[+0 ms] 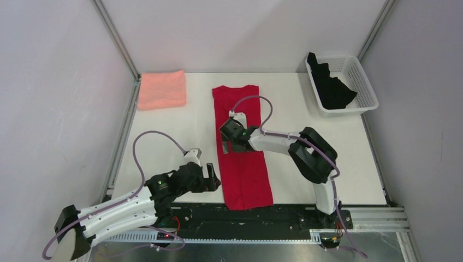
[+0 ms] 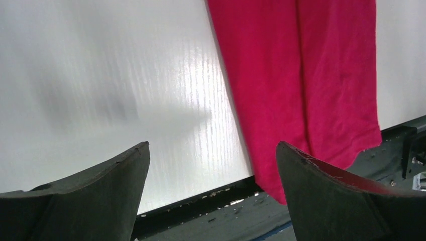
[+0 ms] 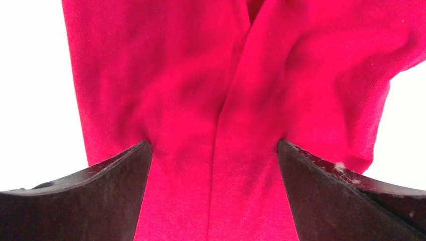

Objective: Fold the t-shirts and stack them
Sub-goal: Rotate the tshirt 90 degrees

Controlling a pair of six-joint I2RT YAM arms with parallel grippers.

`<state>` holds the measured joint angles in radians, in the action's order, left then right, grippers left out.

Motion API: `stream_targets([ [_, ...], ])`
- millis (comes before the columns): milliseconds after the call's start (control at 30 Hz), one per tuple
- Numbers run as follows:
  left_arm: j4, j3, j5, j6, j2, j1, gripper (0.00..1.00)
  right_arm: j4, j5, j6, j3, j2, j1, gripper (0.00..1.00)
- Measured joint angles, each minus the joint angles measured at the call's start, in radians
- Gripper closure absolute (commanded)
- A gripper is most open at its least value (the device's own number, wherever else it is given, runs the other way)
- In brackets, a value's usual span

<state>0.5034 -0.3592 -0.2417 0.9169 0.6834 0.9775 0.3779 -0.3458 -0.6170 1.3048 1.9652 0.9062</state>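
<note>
The red t-shirt lies folded into a long narrow strip down the middle of the table; its near end hangs a little over the front edge. It also shows in the left wrist view and in the right wrist view. My right gripper is open, over the left half of the strip's middle, with cloth between its fingers. My left gripper is open and empty, just left of the strip's near end. The salmon-pink t-shirt lies folded at the back left. The black t-shirt lies crumpled in the basket.
A white mesh basket stands at the back right corner. A black rail runs along the table's front edge, also in the left wrist view. Metal frame posts rise at the back corners.
</note>
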Motion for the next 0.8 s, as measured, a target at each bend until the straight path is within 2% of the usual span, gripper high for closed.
stream_targets([
  [300,0.014,0.01,0.001,0.0,-0.004,-0.037,0.0,0.193,-0.092,-0.064,0.39,0.252,-0.022,0.01],
  [433,0.016,0.01,0.012,0.0,-0.003,-0.039,0.0,0.238,-0.077,-0.069,0.461,0.288,-0.042,0.01],
  [533,0.016,0.01,0.019,0.0,0.005,-0.039,0.03,0.223,-0.034,-0.06,0.42,0.251,-0.047,0.01],
  [600,0.016,0.01,0.029,0.0,0.018,-0.039,0.08,0.188,0.018,-0.052,0.318,0.171,-0.047,0.01],
  [800,-0.022,0.01,0.089,0.018,0.054,-0.035,0.29,0.061,0.124,-0.06,-0.024,-0.237,-0.027,0.01],
])
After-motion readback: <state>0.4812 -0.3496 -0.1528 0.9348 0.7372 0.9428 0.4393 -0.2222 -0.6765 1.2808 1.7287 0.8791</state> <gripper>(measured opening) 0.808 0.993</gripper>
